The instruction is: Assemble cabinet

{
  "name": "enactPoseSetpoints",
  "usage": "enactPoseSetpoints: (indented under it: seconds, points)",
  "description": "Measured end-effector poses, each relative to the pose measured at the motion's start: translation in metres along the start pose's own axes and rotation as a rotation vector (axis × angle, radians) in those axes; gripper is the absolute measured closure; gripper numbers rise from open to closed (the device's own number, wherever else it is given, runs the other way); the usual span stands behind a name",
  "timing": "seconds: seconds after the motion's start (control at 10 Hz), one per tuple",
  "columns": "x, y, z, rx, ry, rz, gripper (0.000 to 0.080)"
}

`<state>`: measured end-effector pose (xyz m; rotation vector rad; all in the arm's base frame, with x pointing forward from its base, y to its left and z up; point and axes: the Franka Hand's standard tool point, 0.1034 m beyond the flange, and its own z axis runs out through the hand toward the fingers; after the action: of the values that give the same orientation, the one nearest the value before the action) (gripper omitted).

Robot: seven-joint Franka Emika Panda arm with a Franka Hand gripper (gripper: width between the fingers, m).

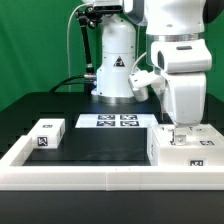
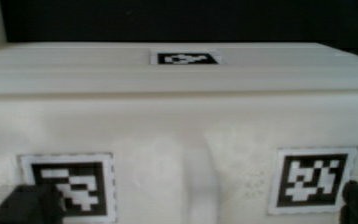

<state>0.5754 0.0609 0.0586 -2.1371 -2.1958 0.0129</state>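
One large matte white cabinet box (image 1: 185,150), one smaller tagged block (image 1: 47,135)

The cabinet's large box (image 1: 180,148), at four o'clock in the exterior view, is matte white with small square black-and-white tags; the wrist view shows three of them. The small block (image 1: 47,133) at nine o'clock is white and also tagged. The marker board (image 1: 113,121) is white with black-patterned tags. The tabletop (image 1: 100,148) is black, its rail (image 1: 90,178) white, the backdrop (image 1: 30,50) green.
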Motion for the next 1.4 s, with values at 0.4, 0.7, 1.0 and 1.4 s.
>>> enactPoseSetpoints:
  seconds: [0.4,0.7,1.0,1.4]
  points:
    - [-0.002,-0.026,-0.024,-0.062,-0.013,0.085,0.0003]
    - [0.0,-0.051,-0.03,-0.105,-0.013,0.13,0.0003]
    - [-0.001,-0.05,-0.027,-0.102,-0.012,0.14,0.0003]
    - [-0.001,-0.057,-0.023,-0.199,0.08,0.649,0.0003]
